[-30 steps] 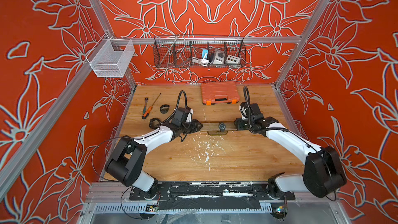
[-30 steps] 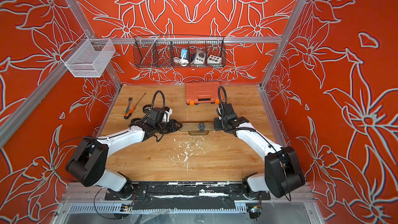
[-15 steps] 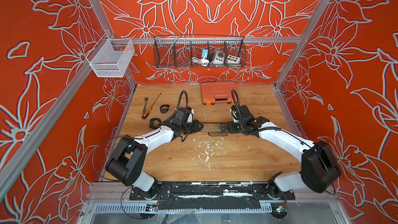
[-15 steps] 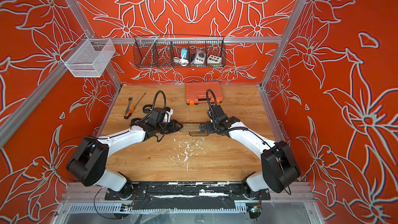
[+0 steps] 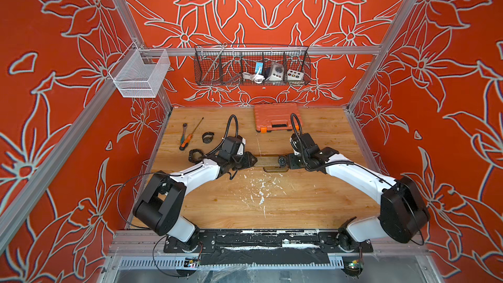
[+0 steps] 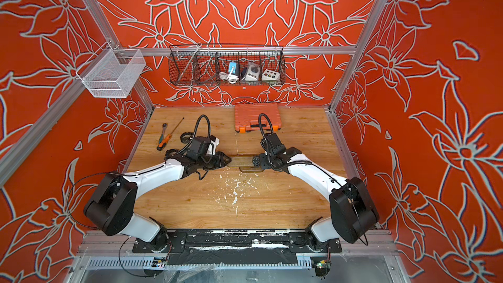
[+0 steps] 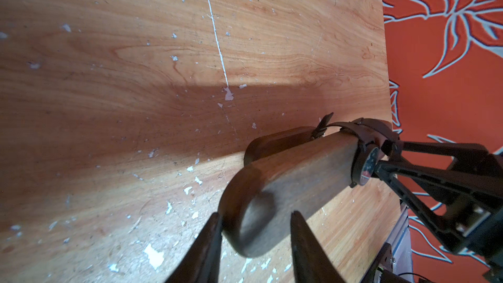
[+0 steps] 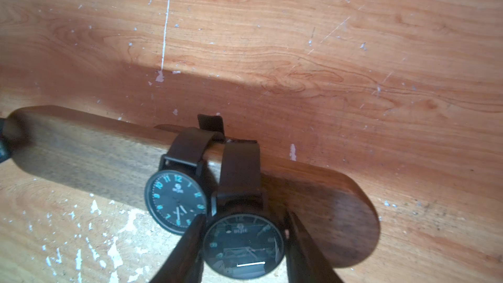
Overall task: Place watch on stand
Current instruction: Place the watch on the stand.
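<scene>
Left gripper (image 7: 254, 230) pinching the stand (image 7: 294, 175) bar's end, right gripper (image 8: 245, 240) clasping a watch (image 8: 243, 245) strapped around the bar, second watch (image 8: 176, 201) hanging beside it

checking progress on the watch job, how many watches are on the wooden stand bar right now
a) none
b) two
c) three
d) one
b: the right wrist view shows two watches strapped around the stand, one watch with teal numerals and beside it a second watch between the fingers of the right gripper.
</scene>
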`<action>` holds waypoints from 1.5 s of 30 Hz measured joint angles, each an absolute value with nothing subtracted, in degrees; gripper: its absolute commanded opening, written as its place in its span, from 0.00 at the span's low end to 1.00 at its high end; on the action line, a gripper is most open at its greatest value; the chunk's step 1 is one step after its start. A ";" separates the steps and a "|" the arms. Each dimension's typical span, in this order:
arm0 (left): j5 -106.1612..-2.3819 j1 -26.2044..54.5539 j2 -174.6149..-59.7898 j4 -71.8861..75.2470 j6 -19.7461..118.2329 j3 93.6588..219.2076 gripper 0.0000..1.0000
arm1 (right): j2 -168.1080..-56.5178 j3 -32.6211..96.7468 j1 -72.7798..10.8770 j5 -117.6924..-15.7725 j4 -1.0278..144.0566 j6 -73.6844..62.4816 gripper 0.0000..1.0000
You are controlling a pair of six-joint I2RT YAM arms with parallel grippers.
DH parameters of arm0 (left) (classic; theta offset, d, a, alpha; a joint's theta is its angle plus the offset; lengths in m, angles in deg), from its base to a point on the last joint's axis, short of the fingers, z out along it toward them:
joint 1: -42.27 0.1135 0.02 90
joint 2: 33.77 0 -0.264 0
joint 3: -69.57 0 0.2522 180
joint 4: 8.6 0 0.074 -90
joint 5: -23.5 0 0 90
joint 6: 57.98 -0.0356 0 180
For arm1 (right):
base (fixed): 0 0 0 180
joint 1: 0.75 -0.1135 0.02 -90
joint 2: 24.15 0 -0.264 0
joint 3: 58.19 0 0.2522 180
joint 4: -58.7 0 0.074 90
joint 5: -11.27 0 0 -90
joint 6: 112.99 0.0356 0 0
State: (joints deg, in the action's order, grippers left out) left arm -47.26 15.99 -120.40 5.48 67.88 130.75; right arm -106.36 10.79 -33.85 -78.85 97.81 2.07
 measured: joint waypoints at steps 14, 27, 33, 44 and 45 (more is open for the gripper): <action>-47.85 15.95 -119.97 6.16 67.75 130.75 0.41 | -104.57 10.55 -33.83 -79.62 97.70 2.75 0.55; -48.41 15.95 -119.31 6.42 67.55 130.75 0.41 | -104.33 10.18 -33.50 -79.68 97.13 2.66 0.43; -48.76 15.95 -119.00 6.99 67.14 130.75 0.41 | -104.61 9.77 -33.52 -79.16 96.80 2.66 0.42; -56.46 16.58 -114.13 14.77 65.39 133.89 0.57 | -100.29 9.77 -33.52 -79.42 98.27 1.70 0.50; -57.83 17.08 -113.37 15.95 65.26 134.77 0.58 | -98.41 9.72 -33.55 -79.57 98.40 1.59 0.52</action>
State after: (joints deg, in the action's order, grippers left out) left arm -57.83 17.08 -113.37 15.95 65.26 134.77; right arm -98.41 9.72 -33.55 -79.57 98.40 1.59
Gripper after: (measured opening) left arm 0.565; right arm 0.498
